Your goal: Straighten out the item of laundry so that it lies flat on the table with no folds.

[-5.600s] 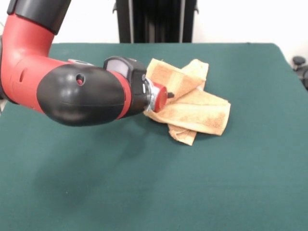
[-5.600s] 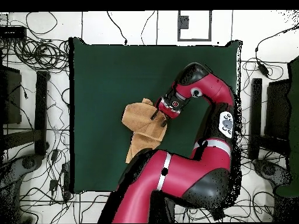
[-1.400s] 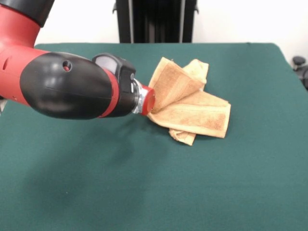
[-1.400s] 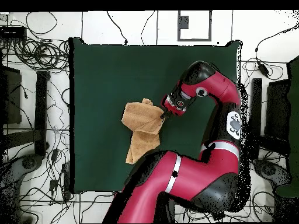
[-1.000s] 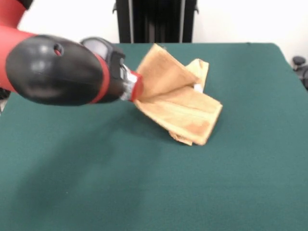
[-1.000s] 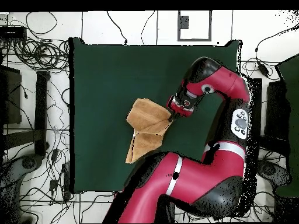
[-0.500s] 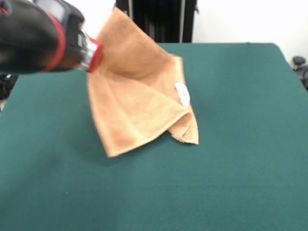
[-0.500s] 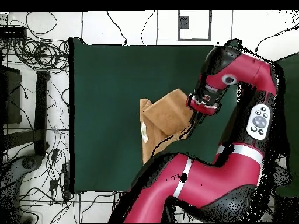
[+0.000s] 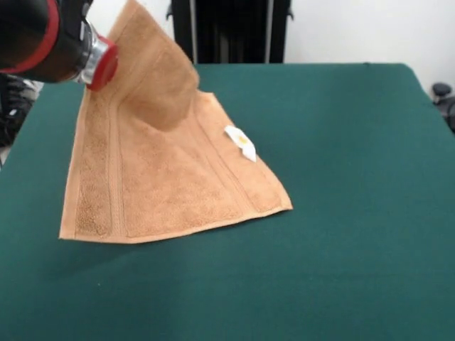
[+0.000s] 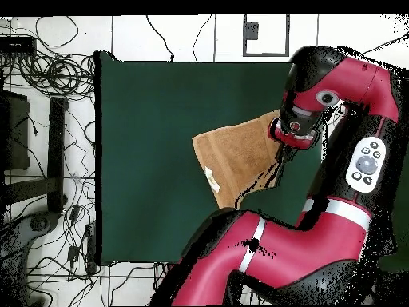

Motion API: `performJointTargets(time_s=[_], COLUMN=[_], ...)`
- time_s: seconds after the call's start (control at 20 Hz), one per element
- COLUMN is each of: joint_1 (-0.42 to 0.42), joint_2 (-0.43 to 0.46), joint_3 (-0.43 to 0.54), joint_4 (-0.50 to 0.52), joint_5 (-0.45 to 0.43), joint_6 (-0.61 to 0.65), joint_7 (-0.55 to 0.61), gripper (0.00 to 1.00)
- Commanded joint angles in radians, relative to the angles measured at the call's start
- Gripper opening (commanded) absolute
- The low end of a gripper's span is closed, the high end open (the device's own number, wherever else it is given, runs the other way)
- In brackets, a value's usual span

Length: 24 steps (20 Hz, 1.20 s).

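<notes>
Here the jaws are closed and pinch the fabric. The gripper [image 9: 114, 67] sits at the ten o'clock part of the front view, its red and silver end pressed against a raised corner of the small tan-orange terry hand towel [image 9: 167, 177]. From that corner the towel hangs and spreads down toward six o'clock, one flap folded over near the top, the rest fanned out. Its lower edge rests on the large table with a dark green cloth top [image 9: 341, 213], running from eight o'clock to four o'clock of the towel. A woven band runs along the left short end. A small white care tag [image 9: 240, 141] lies on the towel's upper right part, at about two o'clock from its middle. In the overhead view the towel [image 10: 236, 156] lies near the table's [image 10: 152, 112] middle, with the gripper [image 10: 283, 144] at its three o'clock edge.
</notes>
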Motion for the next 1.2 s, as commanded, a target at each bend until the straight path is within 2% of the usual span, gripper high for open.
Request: performJointTargets(time_s=[0.05, 0.2, 0.25, 0.9, 1.2], joint_1=[0.028, 0.026, 0.025, 0.046, 0.076], joint_2=[0.029, 0.025, 0.023, -0.011, -0.104], joint_3=[0.031, 0.040, 0.045, 0.090, 0.101], joint_4=[-0.028, -0.017, -0.010, 0.096, 0.256], joint_5=[-0.018, -0.008, -0.002, 0.027, 0.032], joint_6=[0.043, 0.025, 0.018, -0.050, -0.125], joint_7=[-0.021, -0.025, -0.015, 0.021, 0.033], gripper=[0.00, 0.00, 1.00, 1.00, 1.00])
